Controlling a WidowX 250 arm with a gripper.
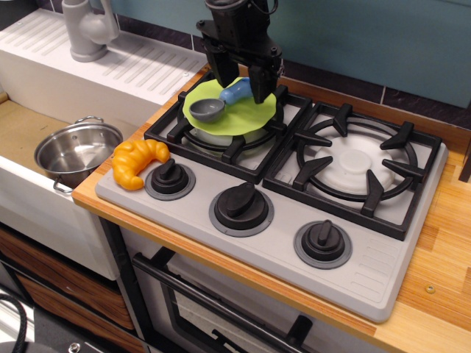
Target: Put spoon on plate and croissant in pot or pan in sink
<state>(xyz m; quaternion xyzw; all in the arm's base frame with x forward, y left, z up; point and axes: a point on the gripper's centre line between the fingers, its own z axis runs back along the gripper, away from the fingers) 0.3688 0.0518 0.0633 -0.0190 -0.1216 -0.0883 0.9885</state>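
The spoon [208, 110] lies on the lime-green plate [246, 118], grey bowl to the front left and light-blue handle pointing back right. The plate rests on the back left burner grate. My gripper [243, 81] hangs just above the plate with its jaws spread, one finger on each side of the spoon's handle, and looks open. The orange-yellow croissant [138, 162] lies on the stove's front left corner beside a knob. The steel pot [77, 151] stands in the sink [22, 129], left of the croissant.
The grey stove has two black burner grates [360, 165] and three knobs [241, 204] along its front. A grey tap [88, 29] stands on the ridged white drainboard [143, 66] at the back left. A wooden counter [441, 243] runs to the right.
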